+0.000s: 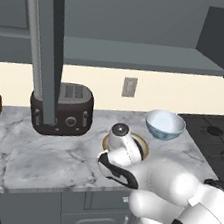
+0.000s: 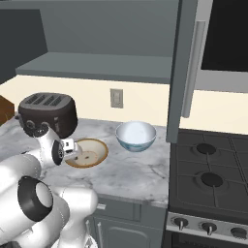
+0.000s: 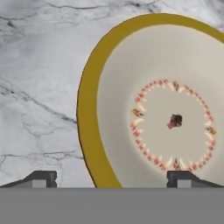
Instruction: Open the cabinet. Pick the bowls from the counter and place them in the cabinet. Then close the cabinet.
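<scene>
The fingers (image 3: pixel 112 177) stood wide apart with nothing between them, poised just above the cream bowl (image 3: pixel 168 113). One fingertip hung over the bare table (image 3: pixel 39 87) outside the bowl's tan rim, the other over the inside, so the rim ran between them. That rim looked the right place to pinch: the bowl was wide and shallow, too broad to span whole. I judged it stiff, glazed and slippery, light enough for one edge grip but liable to tilt or crack if dropped.

The white bowl (image 2: pixel 136 135) with its blue pattern sat on the table just beyond and to one side of the fingers, near the stove (image 2: pixel 213 169). The cabinet (image 1: pixel 47 49) door hung open above, its shelf (image 1: pixel 137 54) bare.

Close up, the hand view showed a ring of small red marks and a dark speck in the cream bowl's bottom; the base views gave the toaster (image 1: pixel 64 108), the wall socket (image 1: pixel 129 86) and the second bowl instead.
</scene>
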